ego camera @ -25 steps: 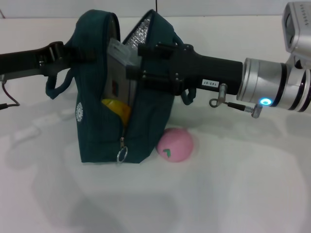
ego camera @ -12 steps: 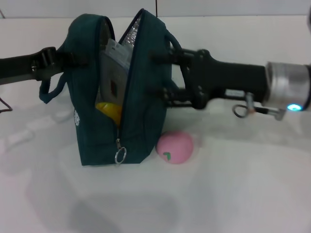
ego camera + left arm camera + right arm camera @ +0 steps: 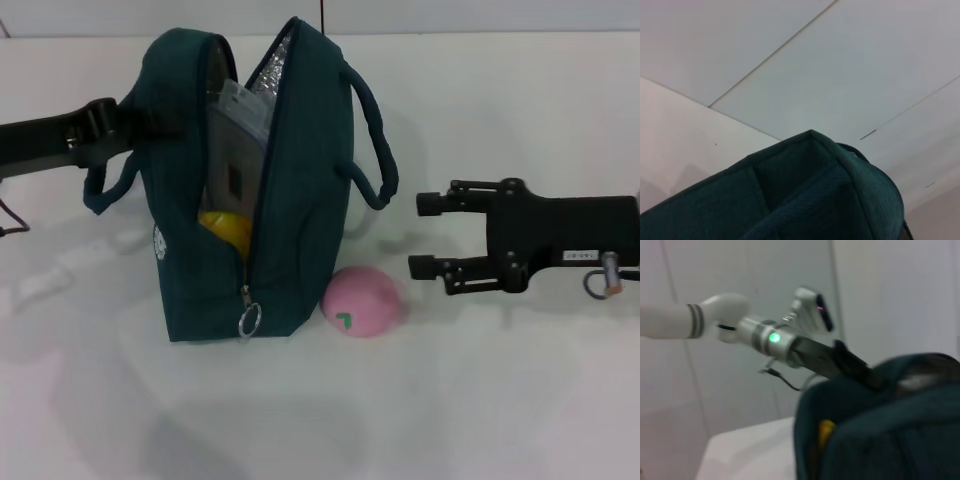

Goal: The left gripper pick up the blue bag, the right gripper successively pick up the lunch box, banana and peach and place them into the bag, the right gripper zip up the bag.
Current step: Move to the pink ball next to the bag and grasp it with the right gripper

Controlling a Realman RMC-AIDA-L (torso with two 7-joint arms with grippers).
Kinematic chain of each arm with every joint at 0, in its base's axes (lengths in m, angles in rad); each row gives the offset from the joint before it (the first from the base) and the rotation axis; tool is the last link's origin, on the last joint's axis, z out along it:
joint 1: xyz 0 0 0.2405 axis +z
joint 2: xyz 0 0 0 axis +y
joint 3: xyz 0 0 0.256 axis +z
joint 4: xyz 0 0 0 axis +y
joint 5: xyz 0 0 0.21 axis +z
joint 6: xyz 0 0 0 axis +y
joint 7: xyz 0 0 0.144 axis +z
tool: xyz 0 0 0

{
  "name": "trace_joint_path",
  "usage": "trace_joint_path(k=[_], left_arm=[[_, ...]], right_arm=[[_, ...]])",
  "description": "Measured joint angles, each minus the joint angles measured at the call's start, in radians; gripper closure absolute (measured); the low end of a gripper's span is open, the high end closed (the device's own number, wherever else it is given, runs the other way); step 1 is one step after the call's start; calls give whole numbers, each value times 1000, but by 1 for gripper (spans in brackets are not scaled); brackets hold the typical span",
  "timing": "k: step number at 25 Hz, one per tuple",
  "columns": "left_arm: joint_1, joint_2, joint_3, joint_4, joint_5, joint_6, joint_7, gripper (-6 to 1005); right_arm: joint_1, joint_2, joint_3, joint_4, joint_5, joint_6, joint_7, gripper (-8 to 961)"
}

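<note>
The blue bag (image 3: pixel 250 190) is held upright on the tabletop by the left tool (image 3: pixel 120 120), apparently clamped on its side. Its mouth is unzipped (lunch box (image 3: pixel 235 140) and banana (image 3: pixel 228 228) inside). The peach (image 3: pixel 360 300) lies beside it; bare tabletop separates it from the right tool (image 3: pixel 425 235), open and empty.

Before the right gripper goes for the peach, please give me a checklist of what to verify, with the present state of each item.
1. Blue bag mouth is open at the top: ok.
2. Left gripper is at the bag's left side, holding it: ok.
3. Lunch box and banana are inside the bag: ok.
4. Peach is on the table beside the bag, uncovered: ok.
5. Right gripper is open, empty, beside the peach: ok.
6. Zipper pull is at the bottom, bag unzipped: ok.
</note>
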Motion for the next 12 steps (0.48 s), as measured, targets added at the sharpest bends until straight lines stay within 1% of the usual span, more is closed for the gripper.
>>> trace_joint_path(k=[3,8,10,11,12], left_arm=[[0,0,1,0,-1,0,0,963],[-6,-2,0,-1,-2,0,0,963],[-9,-4,2,0,-2,0,0,963],[-10,-5,3,0,-2,0,0,963],[-11,-5,4,0,-2,0,0,962]], right_arm=[[-15,17,39,3,-38,39,1,177],[-14,49,37,5,-66,112,10,179],[-6,63,35,5,-92,124,13,180],[1,76,33,4,-119,136,18,180],[6,83,32,4,-136,146,20,180]])
